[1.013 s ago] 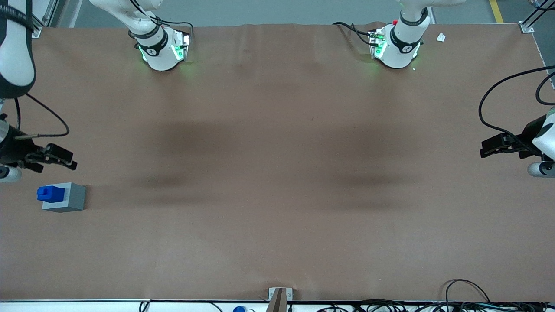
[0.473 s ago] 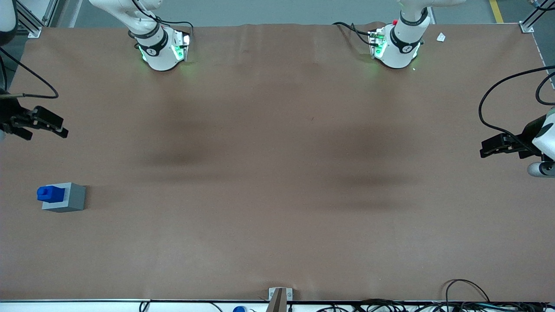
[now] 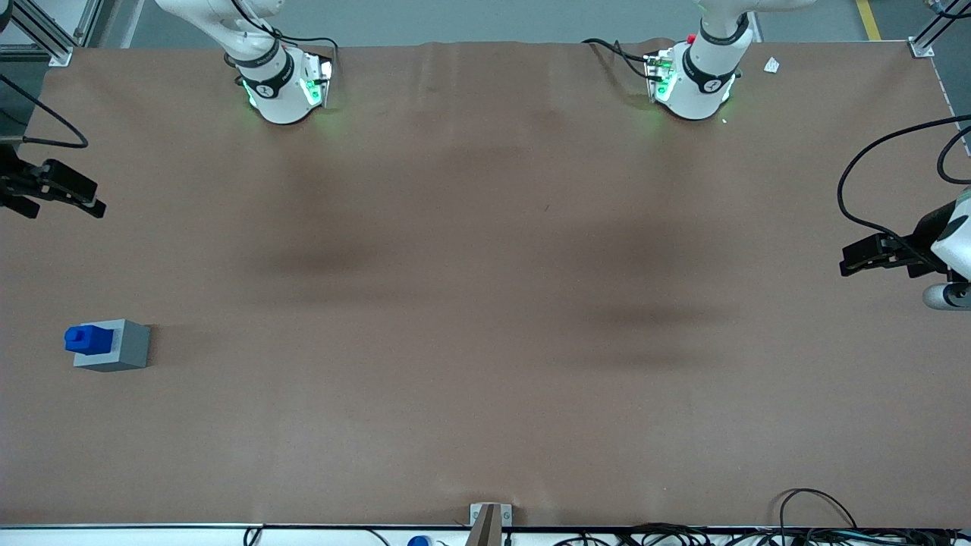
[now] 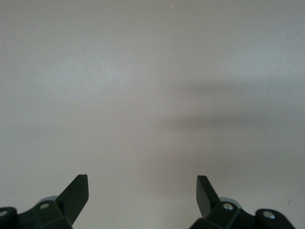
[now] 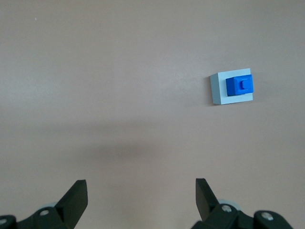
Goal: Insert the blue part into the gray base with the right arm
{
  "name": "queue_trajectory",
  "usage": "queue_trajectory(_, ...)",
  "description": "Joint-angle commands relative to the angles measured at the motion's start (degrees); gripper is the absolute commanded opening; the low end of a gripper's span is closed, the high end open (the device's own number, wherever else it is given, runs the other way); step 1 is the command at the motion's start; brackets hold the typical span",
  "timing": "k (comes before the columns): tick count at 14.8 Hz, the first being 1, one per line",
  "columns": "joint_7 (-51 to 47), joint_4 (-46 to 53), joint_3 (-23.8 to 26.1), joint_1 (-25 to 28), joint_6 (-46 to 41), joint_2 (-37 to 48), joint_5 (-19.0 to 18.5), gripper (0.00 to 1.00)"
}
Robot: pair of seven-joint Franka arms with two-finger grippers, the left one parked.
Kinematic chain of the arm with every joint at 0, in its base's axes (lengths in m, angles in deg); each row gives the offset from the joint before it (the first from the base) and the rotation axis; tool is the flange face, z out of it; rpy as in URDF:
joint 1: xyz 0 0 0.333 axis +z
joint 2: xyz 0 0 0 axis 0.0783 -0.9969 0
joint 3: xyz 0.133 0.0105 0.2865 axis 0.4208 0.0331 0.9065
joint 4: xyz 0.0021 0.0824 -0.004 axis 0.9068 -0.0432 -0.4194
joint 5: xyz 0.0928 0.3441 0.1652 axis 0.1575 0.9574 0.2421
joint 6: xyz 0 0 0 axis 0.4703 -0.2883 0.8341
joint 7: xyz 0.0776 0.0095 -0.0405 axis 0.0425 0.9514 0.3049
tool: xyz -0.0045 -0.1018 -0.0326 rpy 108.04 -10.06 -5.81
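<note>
The small bright blue plastic block with a square stub (image 3: 84, 339) is seen seated in the top of the light gray boxy base block (image 3: 121, 345), its stub facing upward in the right wrist view, where the blue part (image 5: 240, 86) covers much of the gray base (image 5: 219, 89). The pair is found on the brown table covering (image 3: 485, 303) toward the working arm's end, at about nine o'clock from the table's middle in the front view.

The black two-finger gripper (image 3: 83, 199) of the white right arm is held above the table at the same end, at about twelve o'clock from the gray base and well apart from it, farther from the front camera than the blocks. Its fingers are spread wide, with one black fingertip (image 5: 76, 193) shown well apart from the other, and nothing is held between them (image 5: 141, 198). Only bare table covering is seen between the open fingers. A black cable (image 3: 45, 121) is looped near the gripper.
</note>
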Motion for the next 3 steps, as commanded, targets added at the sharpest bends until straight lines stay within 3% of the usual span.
queue_trajectory(1, -2.05, 0.4, -0.11, 0.81, -0.67, 0.47, -1.0, 1.0)
queue_trajectory(3, -2.05, 0.57, -0.2, 0.72, -0.67, 0.38, -0.83, 1.0)
